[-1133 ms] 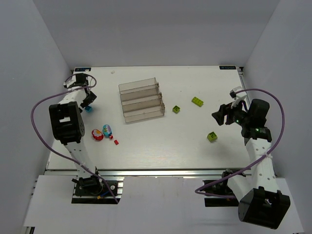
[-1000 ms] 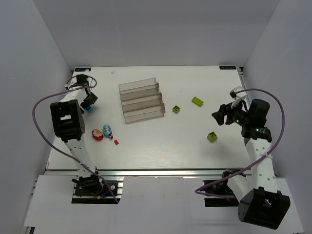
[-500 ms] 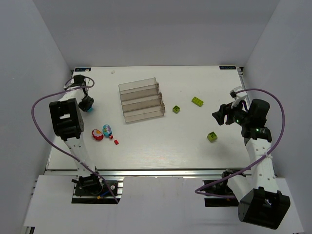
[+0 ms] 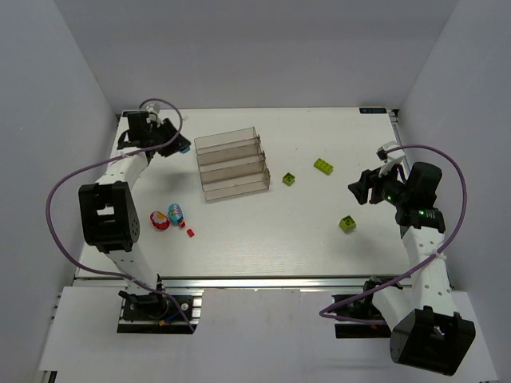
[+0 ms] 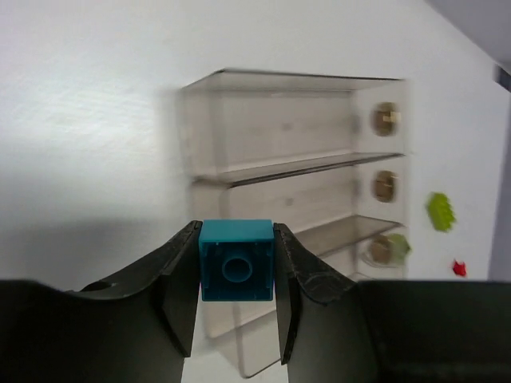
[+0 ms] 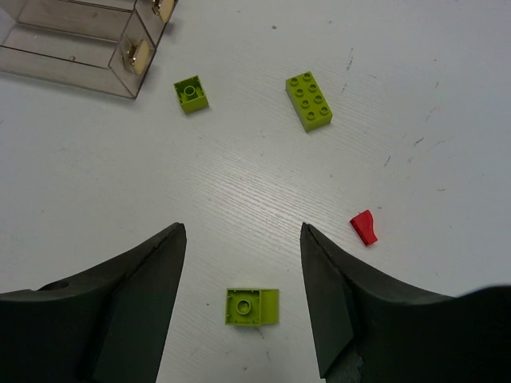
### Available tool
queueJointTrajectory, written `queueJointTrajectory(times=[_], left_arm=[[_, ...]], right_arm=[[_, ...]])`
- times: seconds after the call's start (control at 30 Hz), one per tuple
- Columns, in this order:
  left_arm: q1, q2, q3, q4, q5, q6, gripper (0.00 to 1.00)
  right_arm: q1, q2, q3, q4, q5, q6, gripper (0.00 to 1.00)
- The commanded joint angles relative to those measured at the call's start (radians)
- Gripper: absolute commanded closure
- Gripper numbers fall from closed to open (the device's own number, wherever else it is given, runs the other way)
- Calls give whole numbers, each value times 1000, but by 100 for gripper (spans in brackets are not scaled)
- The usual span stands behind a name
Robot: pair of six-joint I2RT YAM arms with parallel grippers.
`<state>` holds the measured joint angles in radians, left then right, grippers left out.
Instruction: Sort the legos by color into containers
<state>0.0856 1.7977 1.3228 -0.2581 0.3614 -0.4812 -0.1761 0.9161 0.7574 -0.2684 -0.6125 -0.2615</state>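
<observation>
My left gripper [image 5: 235,238] is shut on a cyan-blue square lego [image 5: 235,260], held in the air with its hollow underside facing the camera. Beyond it stands the clear three-trough container rack [image 5: 287,171]. In the top view the left gripper [image 4: 172,145] hovers just left of the rack [image 4: 231,163]. My right gripper [image 6: 241,227] is open above the table. A lime-green square lego [image 6: 251,307] lies below and between its fingers, untouched. Other legos nearby are a lime-green square one [image 6: 191,92], a long lime-green one [image 6: 309,101] and a small red one [image 6: 363,227].
Left of the rack's front lie a red rounded piece [image 4: 160,221], a cyan rounded piece [image 4: 174,213] and two tiny red bricks [image 4: 191,233]. Grey walls close in the table on three sides. The right arm's purple cable [image 4: 447,171] loops above the right edge.
The left gripper shut on the cyan lego at the table's left, lifted it and carried it back and right to the rack's left end. The right arm has stayed put.
</observation>
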Motion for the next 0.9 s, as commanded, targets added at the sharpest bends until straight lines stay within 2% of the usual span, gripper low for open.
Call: queueJointTrajectory(times=[0.0,0.13,0.27,0.37,0.57,0.87], left_arm=[[-46,37,77,114,223,90,100],[-124,141,263,83,194,156,100],[-167,261,454,-42,79,225,100],[-193,319,539,-93,-4,260,98],[-224,402,639,-150,-71,286,90],[-254,394,601,-159,-87,300,76]], right_arm=[[3,-20,39,12,-20,11,36],[0,-20,37,15,-24,11,35],[1,-16,36,14,-23,11,36],[1,-14,36,15,-26,11,35],[1,-11,36,15,-27,11,36],[3,-10,36,14,-23,10,35]])
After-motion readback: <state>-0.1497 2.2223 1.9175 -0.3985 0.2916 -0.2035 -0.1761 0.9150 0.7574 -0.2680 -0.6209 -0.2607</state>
